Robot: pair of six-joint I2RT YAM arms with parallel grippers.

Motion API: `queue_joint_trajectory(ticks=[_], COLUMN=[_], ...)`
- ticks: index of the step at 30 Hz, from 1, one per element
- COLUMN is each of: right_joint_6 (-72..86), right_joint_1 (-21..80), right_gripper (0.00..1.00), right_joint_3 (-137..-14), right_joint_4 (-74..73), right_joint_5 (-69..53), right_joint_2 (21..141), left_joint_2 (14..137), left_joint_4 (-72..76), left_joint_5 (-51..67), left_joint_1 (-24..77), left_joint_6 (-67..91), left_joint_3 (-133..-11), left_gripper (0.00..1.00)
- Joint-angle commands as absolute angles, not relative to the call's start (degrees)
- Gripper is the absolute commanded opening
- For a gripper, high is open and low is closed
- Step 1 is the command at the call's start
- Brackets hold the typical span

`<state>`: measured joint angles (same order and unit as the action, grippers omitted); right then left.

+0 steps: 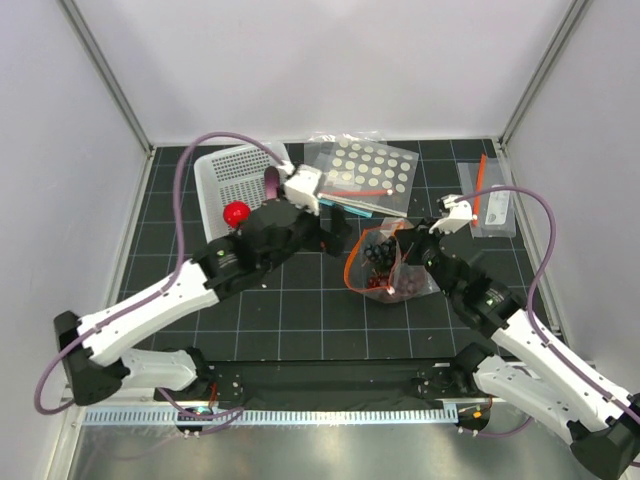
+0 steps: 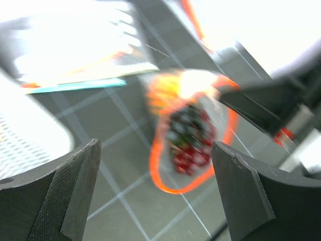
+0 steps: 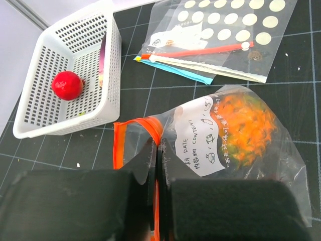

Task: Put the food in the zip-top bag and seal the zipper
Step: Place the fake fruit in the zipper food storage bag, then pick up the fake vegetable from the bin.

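Left pincer (image 2: 155, 144) is wide open and holds nothing. It hangs just beside the mouth of the zip-top bag (image 1: 388, 268), in the middle of the table. Right pincer (image 3: 156, 150) is shut tight on the bag's rim. It pinches the orange zipper (image 3: 133, 123), so the mouth stands open like a hoop.

Two of the toys are inside the bag. The pineapple (image 3: 246, 128) lies deep in the bag, and the dark grape bunch (image 1: 379, 248) sits nearer the mouth. The left wrist view is blurry; some small red bits show near the grapes, maybe part of the bunch, but I can't tell.

The red apple (image 3: 67, 85) is not in the bag. It sits in the white basket (image 3: 113, 75), well apart from the bag. So I think the job now is to fetch the apple.

To do it well, the right pincer should hold the rim up and not let go, or the mouth will flop shut. The left pincer should go over the basket wall and come straight down on the apple. The apple is round and may roll, so it is best squeezed at its fat middle. Then it should be dropped right over the hoop, not on the zipper. The sealing comes last.
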<state>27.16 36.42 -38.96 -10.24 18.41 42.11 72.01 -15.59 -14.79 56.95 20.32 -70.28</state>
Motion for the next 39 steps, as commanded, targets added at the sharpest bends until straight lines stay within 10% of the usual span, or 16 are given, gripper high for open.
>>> queue_joint_trajectory(ticks=[1, 13, 39], right_joint_6=[27.9, 27.9, 28.7], right_joint_1=[36.7, 36.7, 36.7], right_gripper=[0.01, 0.01, 0.01], right_joint_3=[-39.8, -39.3, -38.4], right_joint_4=[-4.7, -3.9, -2.2], right_joint_5=[20.4, 19.6, 18.8], right_joint_2=[42.5, 43.4, 44.3], left_joint_2=[68.8, 79.3, 126.5], left_joint_4=[-20.3, -23.5, -37.8], left_joint_5=[-30.9, -23.8, -20.0], left_joint_1=[52.8, 29.8, 20.1], left_joint_6=[23.9, 35.6, 23.5], left_joint_3=[-68.0, -76.5, -115.0], left_gripper=[0.94, 1.00, 0.91])
